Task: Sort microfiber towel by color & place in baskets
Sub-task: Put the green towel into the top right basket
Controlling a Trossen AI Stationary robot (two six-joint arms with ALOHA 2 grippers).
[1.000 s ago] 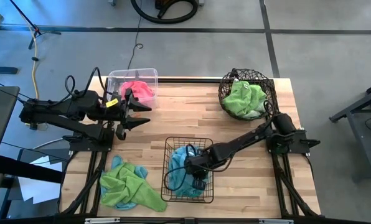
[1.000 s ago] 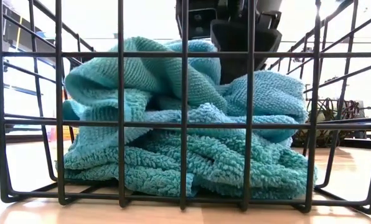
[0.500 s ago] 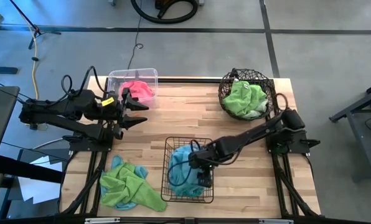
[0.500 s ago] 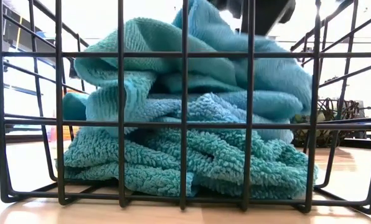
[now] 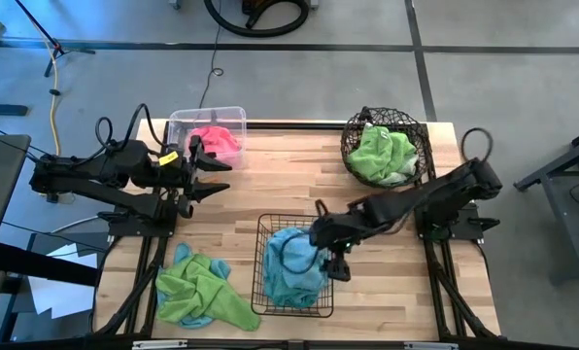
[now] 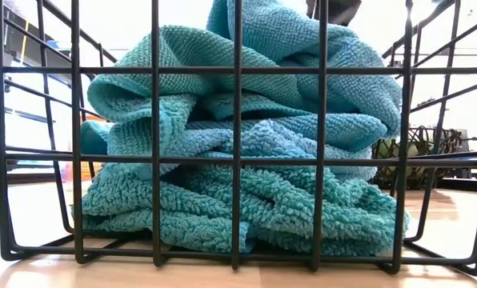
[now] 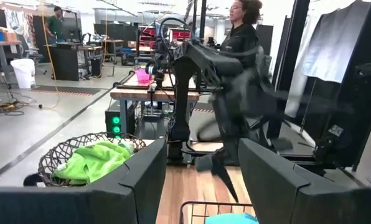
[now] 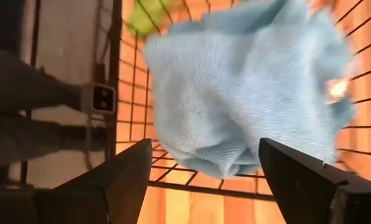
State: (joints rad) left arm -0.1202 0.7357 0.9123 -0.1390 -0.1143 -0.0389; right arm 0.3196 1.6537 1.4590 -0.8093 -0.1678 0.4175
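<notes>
Nearest the table's front edge, a loose heap of lime green and blue towels point(image 5: 201, 292) lies on the wood left of the black wire-grid basket point(image 5: 265, 292). Inside that basket sits a light blue towel point(image 5: 295, 264), piled above the rim. Just right of it, the right gripper point(image 5: 336, 262) hangs over the basket's edge, fingers spread apart and empty. Farther back, the left gripper point(image 5: 212, 178) waits with fingers apart beside the clear tub point(image 5: 181, 124) holding a pink towel point(image 5: 218, 141). At the back right, the round wire basket point(image 5: 353, 156) holds a green towel point(image 5: 382, 154).
</notes>
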